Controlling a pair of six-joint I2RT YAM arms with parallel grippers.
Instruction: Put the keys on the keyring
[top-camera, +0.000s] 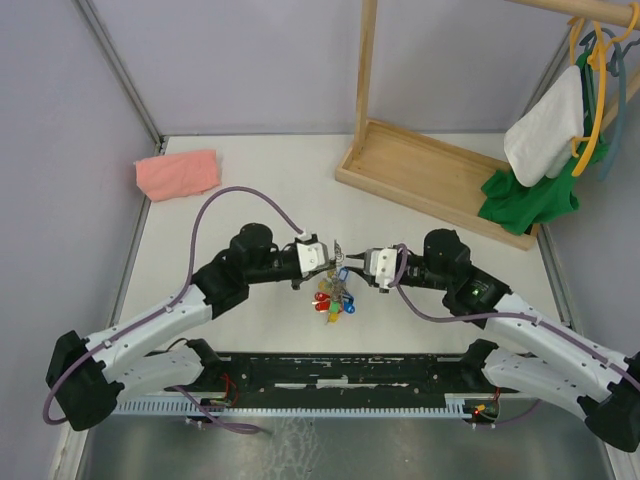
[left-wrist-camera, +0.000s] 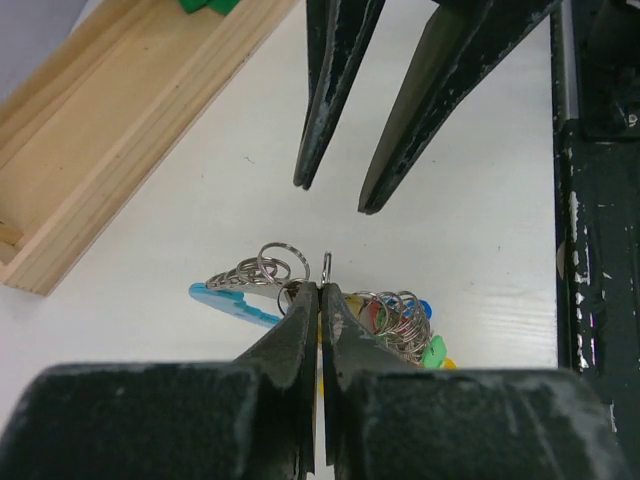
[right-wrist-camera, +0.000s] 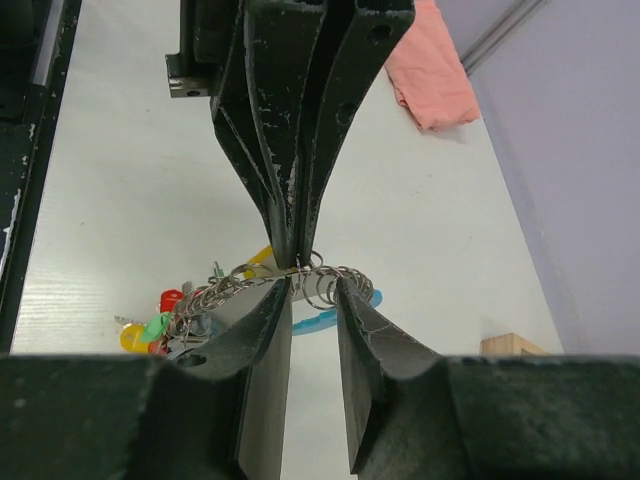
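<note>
Pinching the keyring (left-wrist-camera: 272, 266), left gripper (left-wrist-camera: 320, 289) sits well apart from table (top-camera: 262, 205) edges.

The keyring (left-wrist-camera: 272, 266) is thin bright metal; the light-blue tag (left-wrist-camera: 225, 300) smooth plastic (slightly glossy); the wooden rack base (left-wrist-camera: 90, 130) matt, grained.

Bright, even, diffuse light leaves only soft, faint shadows on the white tabletop (top-camera: 270, 200). The overhead view is sharp; both wrist views go soft along the bottom edge.

White-and-black arms (top-camera: 160, 322) carry purple cables (top-camera: 215, 199) and scuffed black pincer fingers (left-wrist-camera: 332, 90).
</note>
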